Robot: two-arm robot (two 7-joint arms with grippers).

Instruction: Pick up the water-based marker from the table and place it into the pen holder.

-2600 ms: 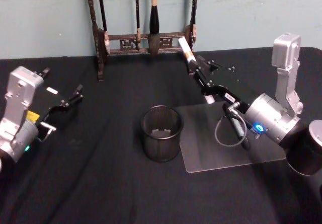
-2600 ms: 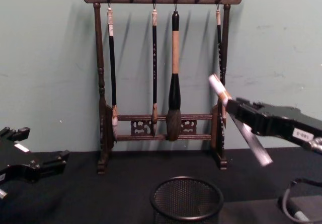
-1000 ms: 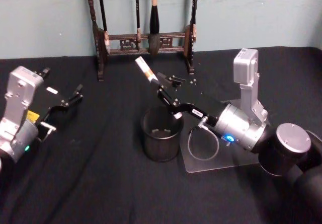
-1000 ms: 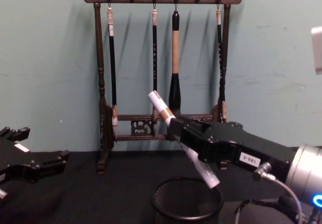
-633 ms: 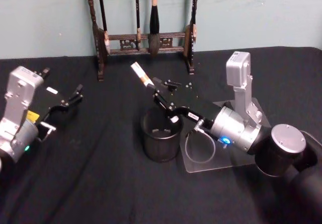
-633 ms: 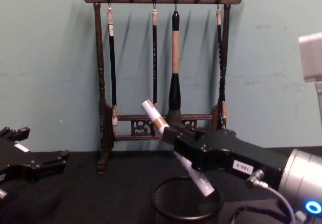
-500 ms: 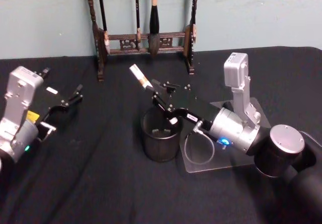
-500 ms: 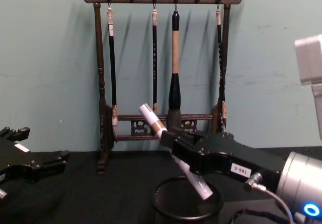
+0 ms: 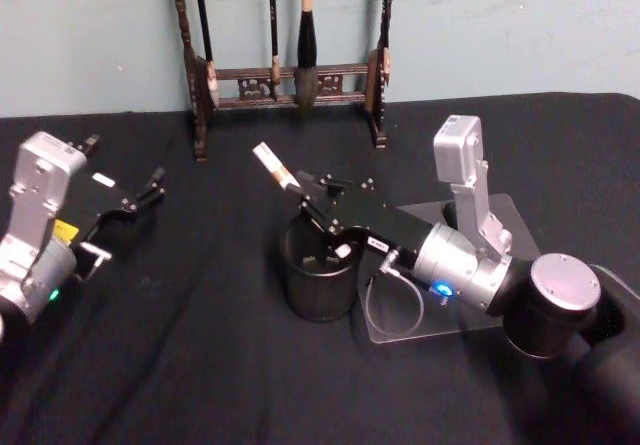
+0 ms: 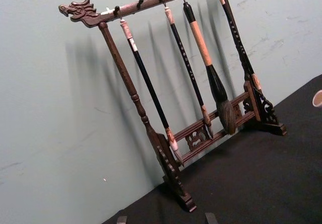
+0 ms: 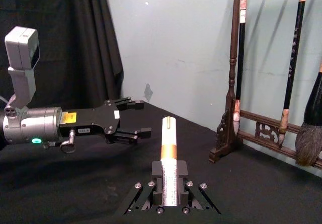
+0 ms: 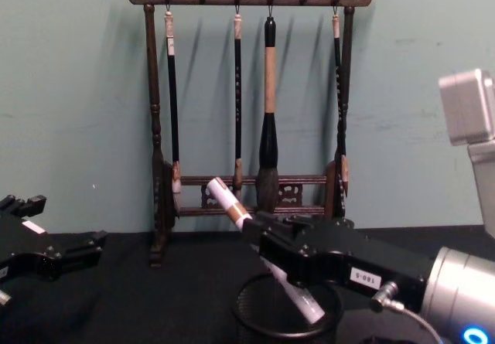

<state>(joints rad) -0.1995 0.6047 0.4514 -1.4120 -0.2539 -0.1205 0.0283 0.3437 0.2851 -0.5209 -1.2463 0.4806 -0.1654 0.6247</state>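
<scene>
The water-based marker (image 9: 271,166) is off the table, gripped at mid-length by the clenched right gripper (image 9: 322,208) and held tilted, its lower tip just inside the mouth of the pen holder (image 9: 312,301). Pickup and carry appear done, and in my judgement only the final lowering and release remain, while the left gripper (image 9: 140,197) sits parked with fingers spread at the table's left side. A white tag (image 12: 363,277) on the right gripper reads roughly 180-S upside down, a yellow label (image 11: 74,117) on the left carries print too small to read, and the marker shows a brown band and small print.
</scene>
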